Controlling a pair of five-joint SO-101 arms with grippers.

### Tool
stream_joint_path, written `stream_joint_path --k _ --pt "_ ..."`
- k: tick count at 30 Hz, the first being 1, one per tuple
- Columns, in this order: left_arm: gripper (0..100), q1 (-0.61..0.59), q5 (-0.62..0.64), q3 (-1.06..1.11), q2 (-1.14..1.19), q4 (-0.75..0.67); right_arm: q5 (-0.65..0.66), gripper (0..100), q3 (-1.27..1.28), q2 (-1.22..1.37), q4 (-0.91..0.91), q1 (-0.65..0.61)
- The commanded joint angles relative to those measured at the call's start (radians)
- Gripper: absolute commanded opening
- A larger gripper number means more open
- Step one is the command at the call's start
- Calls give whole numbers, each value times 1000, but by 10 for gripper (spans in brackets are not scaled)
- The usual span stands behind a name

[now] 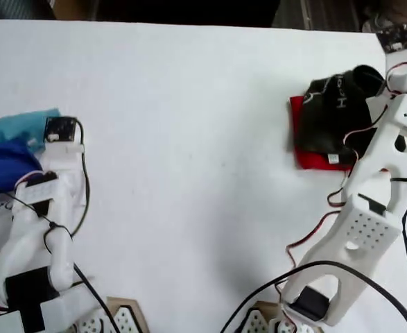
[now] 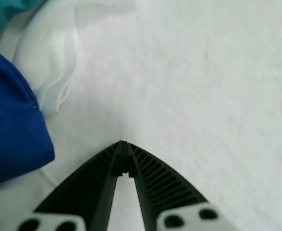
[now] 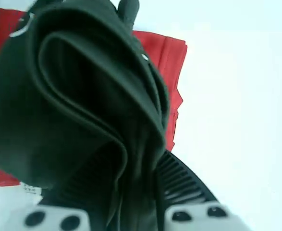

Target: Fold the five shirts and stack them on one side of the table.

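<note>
**Count: five shirts, two arms, one table**

Five cloth shirts can be counted, one of each colour:
- one crumpled black cloth shirt (image 1: 331,111)
- one flat folded red cloth shirt (image 1: 307,158)
- one teal cloth shirt (image 1: 19,121)
- one deep blue cloth shirt (image 1: 5,163)
- one soft white cloth piece (image 2: 49,57), probably a shirt, though its pale folds are hard to separate from the surface

There are two white plastic robot arms, the left arm (image 1: 33,229) and the right arm (image 1: 373,208). Each carries one black ribbed gripper, so there are two: the left gripper (image 2: 123,159) and the right gripper (image 3: 133,168). There is one white table (image 1: 189,139).
</note>
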Motion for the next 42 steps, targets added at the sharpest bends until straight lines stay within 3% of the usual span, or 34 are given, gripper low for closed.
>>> stream_joint_path --k 1,5,11,13,18,21,25,32,37,42 --pt "26 6 12 -4 -5 -15 8 20 -115 59 -22 21" --pt "26 6 12 -4 -5 -15 2 36 -180 133 -16 22" --pt "26 6 12 -4 -5 -15 -140 276 -261 150 -7 42" --pt "26 6 12 -4 -5 -15 -183 310 -318 150 12 42" --pt "26 6 12 -4 -5 -15 -315 285 -488 148 145 -2" --pt "26 6 12 -4 -5 -15 -285 224 -525 157 248 -88" --pt "26 6 12 -4 -5 -15 -241 125 -423 151 248 -162" --pt "26 6 12 -4 -5 -15 -239 122 -97 148 248 -266" --pt "26 6 12 -4 -5 -15 -241 122 14 160 232 -255" --pt "26 6 12 -4 -5 -15 -229 122 89 159 162 -160"
